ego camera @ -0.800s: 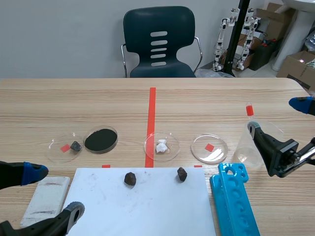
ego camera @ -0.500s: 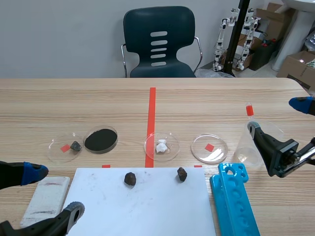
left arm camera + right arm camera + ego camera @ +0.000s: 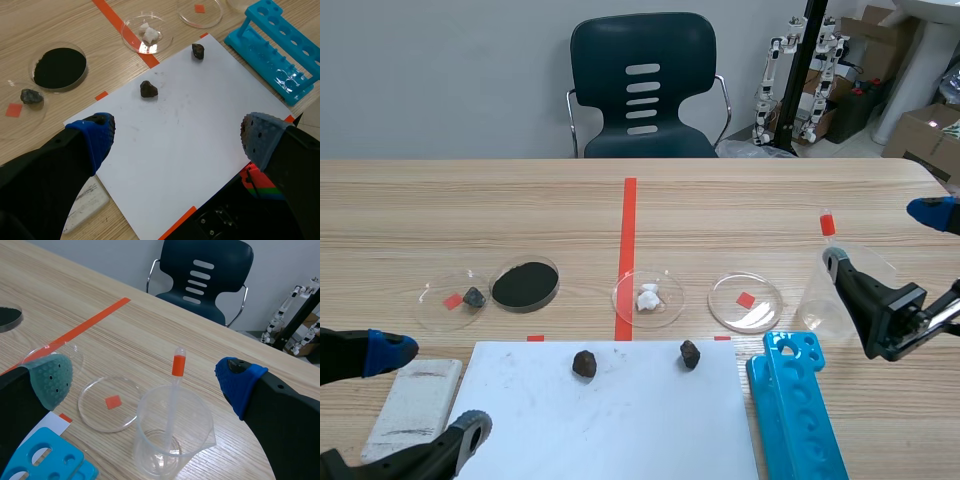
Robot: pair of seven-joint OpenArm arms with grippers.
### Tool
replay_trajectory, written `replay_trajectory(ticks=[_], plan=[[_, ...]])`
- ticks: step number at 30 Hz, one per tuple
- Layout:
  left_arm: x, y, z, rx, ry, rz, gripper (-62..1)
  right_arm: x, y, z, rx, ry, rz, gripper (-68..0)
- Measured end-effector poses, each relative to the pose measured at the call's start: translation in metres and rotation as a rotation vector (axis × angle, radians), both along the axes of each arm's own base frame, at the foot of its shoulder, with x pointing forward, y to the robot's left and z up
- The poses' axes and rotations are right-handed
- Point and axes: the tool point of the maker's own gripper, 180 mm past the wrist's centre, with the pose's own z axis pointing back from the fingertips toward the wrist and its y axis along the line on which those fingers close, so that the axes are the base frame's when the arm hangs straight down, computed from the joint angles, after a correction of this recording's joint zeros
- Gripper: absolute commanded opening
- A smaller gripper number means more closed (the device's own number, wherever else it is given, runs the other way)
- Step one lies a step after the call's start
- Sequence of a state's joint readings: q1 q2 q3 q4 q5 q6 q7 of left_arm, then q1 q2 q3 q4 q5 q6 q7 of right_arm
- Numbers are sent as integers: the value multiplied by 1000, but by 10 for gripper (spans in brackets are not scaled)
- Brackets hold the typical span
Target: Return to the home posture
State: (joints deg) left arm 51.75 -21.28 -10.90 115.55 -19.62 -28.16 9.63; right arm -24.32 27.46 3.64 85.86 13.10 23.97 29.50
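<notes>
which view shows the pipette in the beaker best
The right wrist view: the pipette stands full length in the beaker. The scene view shows mainly its orange top; the left wrist view misses it.

Wide-spread tool [image 3: 145, 382], clear beaker [image 3: 150, 445] w/ pipette [image 3: 177, 365] just ahead, btwn fingers [image 3: 50, 380].

Wood-grain table [image 3: 770, 200], matt white paper [image 3: 620, 420], clear, seemingly plastic beaker [image 3: 192, 435].

Dark chair [image 3: 645, 85] behind wooden table [image 3: 520, 215], grey wall [image 3: 440, 70].
</notes>
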Motion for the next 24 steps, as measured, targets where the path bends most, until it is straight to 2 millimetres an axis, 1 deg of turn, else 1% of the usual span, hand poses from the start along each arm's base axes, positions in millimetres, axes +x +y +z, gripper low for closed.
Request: replay_trajectory(ticks=[3,6,10,14,16,21,24], plan=[[0,0,0,0,0,0,-82,-1,3,5,-4,-11,4,-82],[0,0,0,0,0,0,-82,-6,15,17,-4,-36,38,-82],[0,0,0,0,0,0,-82,-23,34,34,-25,-52,119,-82],[0,0,0,0,0,0,-82,-43,49,43,-7,-27,189,-82],[0,0,0,0,0,0,-82,-56,53,43,7,4,224,-82],[0,0,0,0,0,0,-82,-88,64,33,-21,95,336,-82],[0,0,0,0,0,0,-82,-103,67,29,-20,129,385,-82]])
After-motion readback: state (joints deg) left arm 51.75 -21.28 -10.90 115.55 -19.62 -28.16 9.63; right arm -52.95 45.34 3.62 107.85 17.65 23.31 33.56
